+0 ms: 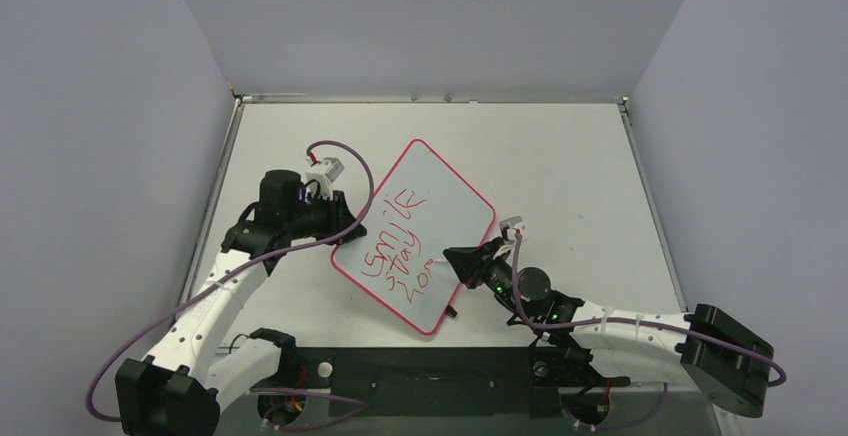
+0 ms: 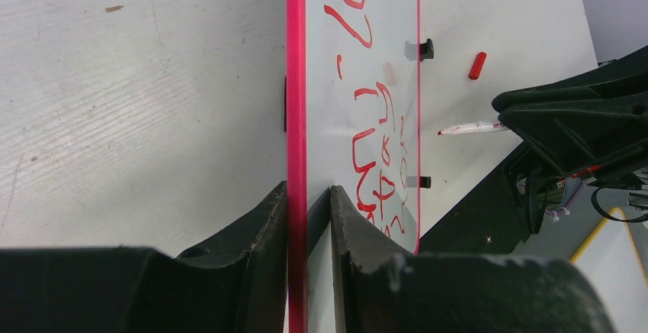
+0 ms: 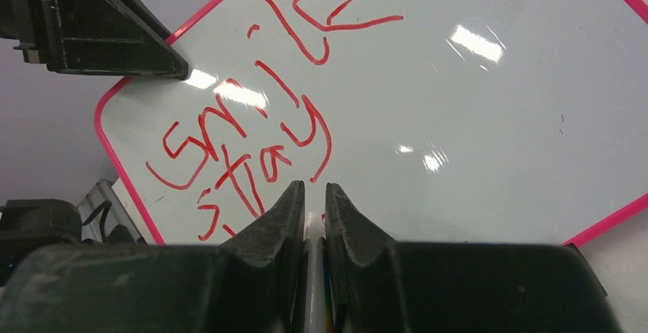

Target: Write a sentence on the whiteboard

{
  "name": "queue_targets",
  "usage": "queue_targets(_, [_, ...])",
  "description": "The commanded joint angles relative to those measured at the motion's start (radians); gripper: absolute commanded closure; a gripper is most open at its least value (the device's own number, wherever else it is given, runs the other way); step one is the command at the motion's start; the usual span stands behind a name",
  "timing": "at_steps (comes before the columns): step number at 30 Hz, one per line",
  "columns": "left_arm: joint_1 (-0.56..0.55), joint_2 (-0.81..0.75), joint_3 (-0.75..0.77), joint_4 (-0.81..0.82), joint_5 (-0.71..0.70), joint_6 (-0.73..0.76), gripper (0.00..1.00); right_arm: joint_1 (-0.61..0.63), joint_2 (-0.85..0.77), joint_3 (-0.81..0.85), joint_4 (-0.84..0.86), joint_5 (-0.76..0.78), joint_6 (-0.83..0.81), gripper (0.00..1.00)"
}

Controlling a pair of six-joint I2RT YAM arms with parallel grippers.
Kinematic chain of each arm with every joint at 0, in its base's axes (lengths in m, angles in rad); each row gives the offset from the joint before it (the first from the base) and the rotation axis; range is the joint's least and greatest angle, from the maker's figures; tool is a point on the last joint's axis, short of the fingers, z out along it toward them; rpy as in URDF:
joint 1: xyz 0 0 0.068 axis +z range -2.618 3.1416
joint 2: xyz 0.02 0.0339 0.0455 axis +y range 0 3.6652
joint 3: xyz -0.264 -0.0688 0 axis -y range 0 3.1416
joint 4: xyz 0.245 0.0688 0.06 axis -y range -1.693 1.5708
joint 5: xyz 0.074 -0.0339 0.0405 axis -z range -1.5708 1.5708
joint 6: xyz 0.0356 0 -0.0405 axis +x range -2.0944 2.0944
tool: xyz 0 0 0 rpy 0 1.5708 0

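The whiteboard (image 1: 445, 201) is held up as a tilted diamond over the table, with a thin red-pink border (image 2: 296, 81). The sentence (image 1: 395, 248) runs in red lines; "Smile" and "stay" (image 3: 252, 119) read clearly, and a third line has begun below them. My left gripper (image 1: 336, 212) (image 2: 308, 188) is shut on the board's left edge, one finger on each face. My right gripper (image 1: 452, 256) (image 3: 314, 185) is shut on a white marker (image 3: 314, 230). The marker (image 2: 470, 128) points its red tip at the board's lower right edge, by the third line.
A red marker cap (image 2: 477, 65) lies loose on the table beyond the board. Two small black clips (image 2: 426, 49) (image 2: 424, 182) sit on the board's lower right edge. Grey walls close in the table (image 1: 560, 156) on three sides.
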Motion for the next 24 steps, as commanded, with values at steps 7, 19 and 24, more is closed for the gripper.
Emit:
queue_targets(7, [0.001, -0.025, -0.003, 0.041, -0.011, 0.04, 1.0, -0.035, -0.015, 0.042, -0.059, 0.034, -0.054, 1.0])
queue_targets(19, [0.001, -0.032, -0.006, 0.042, -0.016, 0.041, 1.0, -0.079, 0.096, 0.071, 0.001, -0.005, -0.061, 1.0])
queue_targets(24, [0.001, -0.03, -0.007, 0.043, -0.016, 0.043, 1.0, -0.081, 0.12, 0.072, 0.022, -0.009, -0.059, 1.0])
